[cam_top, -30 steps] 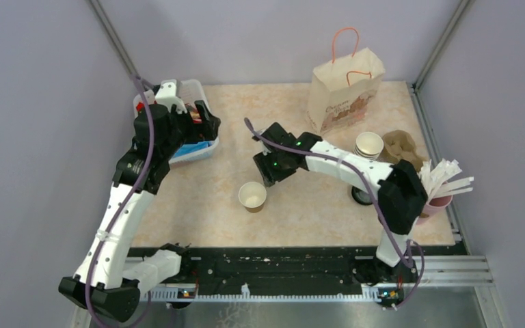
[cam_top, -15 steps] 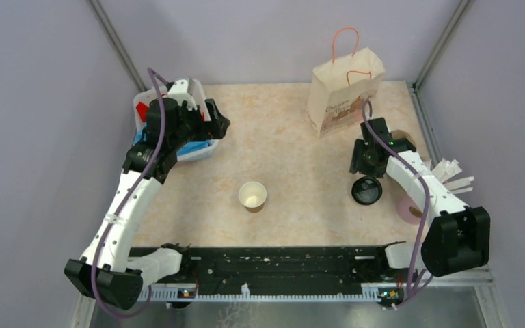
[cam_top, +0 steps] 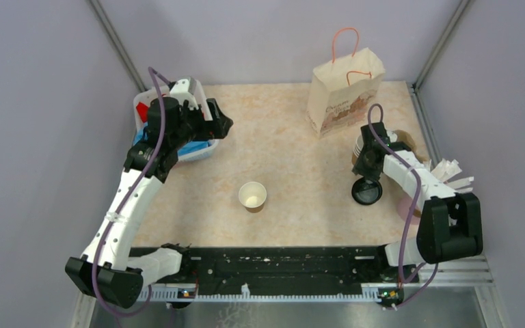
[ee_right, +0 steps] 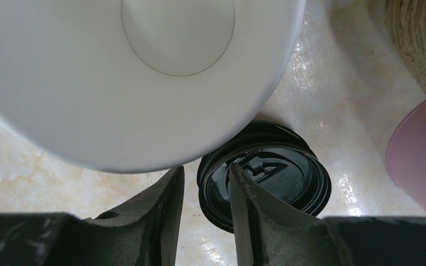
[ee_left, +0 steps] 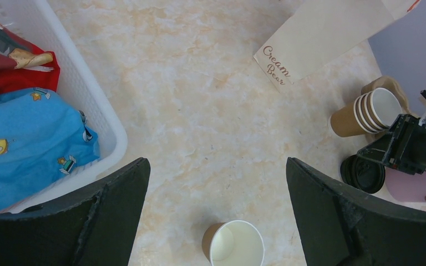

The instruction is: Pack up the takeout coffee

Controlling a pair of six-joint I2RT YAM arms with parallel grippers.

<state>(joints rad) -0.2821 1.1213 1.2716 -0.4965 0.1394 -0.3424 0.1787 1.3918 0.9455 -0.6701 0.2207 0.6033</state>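
Observation:
One brown paper cup (cam_top: 252, 196) (ee_left: 236, 244) stands open and lidless in the middle of the table. A stack of the same cups (cam_top: 370, 142) (ee_left: 366, 111) sits at the right, its pale inside (ee_right: 144, 66) filling the right wrist view. Black lids (cam_top: 367, 191) (ee_right: 272, 177) lie piled just in front of that stack. My right gripper (cam_top: 364, 164) (ee_right: 205, 169) hangs between stack and lids, jaws a narrow gap apart, nothing held; one finger overlaps the lid's edge. My left gripper (cam_top: 217, 123) (ee_left: 217, 160) is wide open and empty, high beside the basket.
A white basket (cam_top: 198, 154) (ee_left: 97, 113) of packets sits at the back left. A paper bag (cam_top: 345, 89) (ee_left: 321, 39) stands at the back. A pulp tray (cam_top: 405, 142) and a pink cup (ee_left: 416, 185) with white sticks (cam_top: 451, 179) crowd the right edge.
My right arm swung from the table's middle to the right side, beside the cup stack, and its jaws have narrowed. The left gripper shifted slightly right.

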